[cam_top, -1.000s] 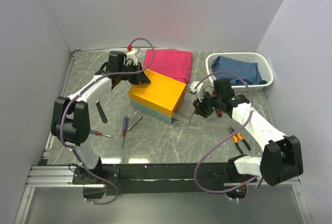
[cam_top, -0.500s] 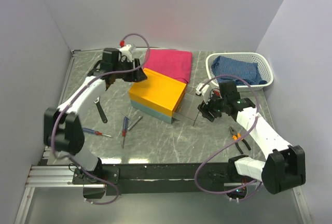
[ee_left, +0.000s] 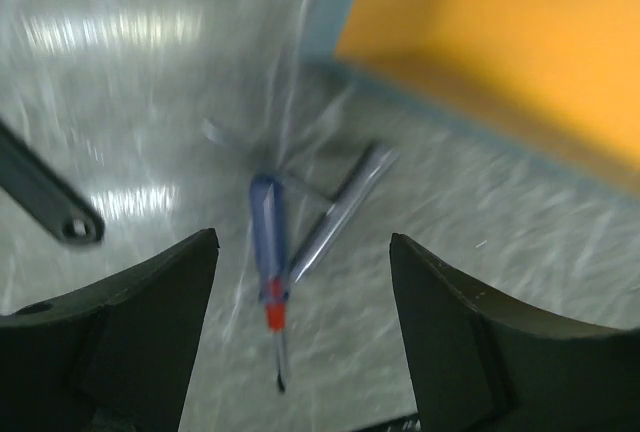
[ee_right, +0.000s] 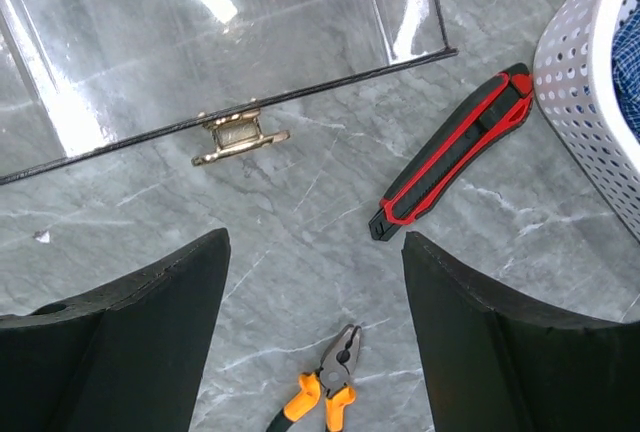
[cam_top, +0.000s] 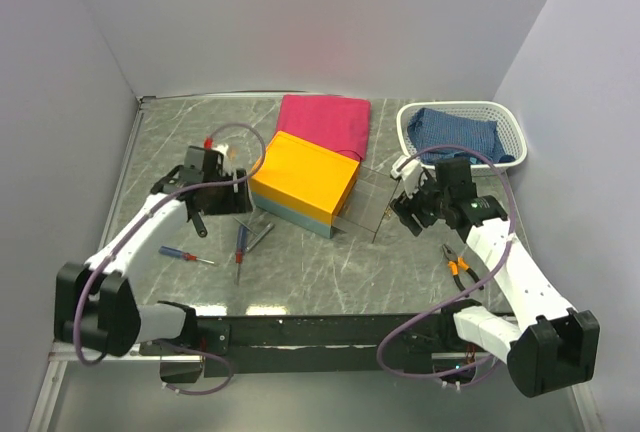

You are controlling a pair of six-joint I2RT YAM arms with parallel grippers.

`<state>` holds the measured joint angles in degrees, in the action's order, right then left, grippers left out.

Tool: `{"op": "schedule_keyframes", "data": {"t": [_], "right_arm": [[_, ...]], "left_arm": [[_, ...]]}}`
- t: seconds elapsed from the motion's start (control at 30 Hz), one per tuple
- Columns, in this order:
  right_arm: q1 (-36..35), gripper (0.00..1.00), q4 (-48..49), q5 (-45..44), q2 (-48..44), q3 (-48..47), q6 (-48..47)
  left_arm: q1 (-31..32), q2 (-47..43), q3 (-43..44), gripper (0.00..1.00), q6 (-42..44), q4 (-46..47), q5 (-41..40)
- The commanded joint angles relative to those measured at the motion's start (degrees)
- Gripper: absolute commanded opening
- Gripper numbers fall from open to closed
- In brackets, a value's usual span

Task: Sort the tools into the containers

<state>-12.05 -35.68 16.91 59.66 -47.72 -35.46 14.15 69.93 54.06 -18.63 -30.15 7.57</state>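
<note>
Two tools, each with jaws apart, holding nothing. Left tool: above blue-handled screwdriver and thin grey rod, just beside orange-topped box; dark wrench nearby. Right tool: over bare bench, among clear panel, red-black knife, orange-handled pliers; white basket alongside.
</note>
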Motion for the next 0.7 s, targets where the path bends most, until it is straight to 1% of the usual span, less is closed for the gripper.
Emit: {"op": "schedule_keyframes", "data": {"t": [0.0, 0.07, 0.13, 0.3, 0.37, 0.43, 0.5, 0.57, 0.67], "right_arm": [[0.5, 0.77, 1.2, -0.8, 1.3, -4.1, 2.2], [0.7, 0.77, 1.3, -0.7, 2.0, -4.8, 2.3], [0.8, 0.77, 1.3, -0.4, 2.6, -5.1, 2.3], [1.0, 0.76, 1.2, -0.5, 2.8, -6.0, 2.0], [1.2, 0.76, 1.3, -0.7, 2.6, -6.0, 1.6], [1.3, 0.76, 1.2, -1.0, 2.0, -5.9, 1.4], [1.5, 0.76, 1.5, -1.5, 1.4, -5.6, 1.9], [1.9, 0.76, 1.8, -1.4, 0.6, -4.9, 3.2], [2.4, 0.76, 2.0, -0.6, -1.0, -4.0, 4.1]], "left_arm": [[0.3, 2.9, 0.4, 0.75, -2.2, -6.9, -3.4], [0.0, 3.8, 0.7, 0.74, -2.9, -8.2, -4.0], [0.2, 6.1, 1.0, 0.72, -2.6, -8.7, -2.7], [0.2, 12.6, 0.7, 0.61, -3.1, -8.4, -1.9], [0.0, 13.6, 0.4, 0.56, -5.0, -8.2, -1.8], [0.0, 14.4, -0.5, 0.54, -7.0, -7.1, -1.8], [-0.1, 16.6, -0.8, 0.55, -7.6, -6.9, -2.2], [-0.4, 18.9, -0.9, 0.54, -7.6, -6.7, -2.2], [-0.4, 21.8, -1.1, 0.51, -7.3, -5.8, -2.1]]}}
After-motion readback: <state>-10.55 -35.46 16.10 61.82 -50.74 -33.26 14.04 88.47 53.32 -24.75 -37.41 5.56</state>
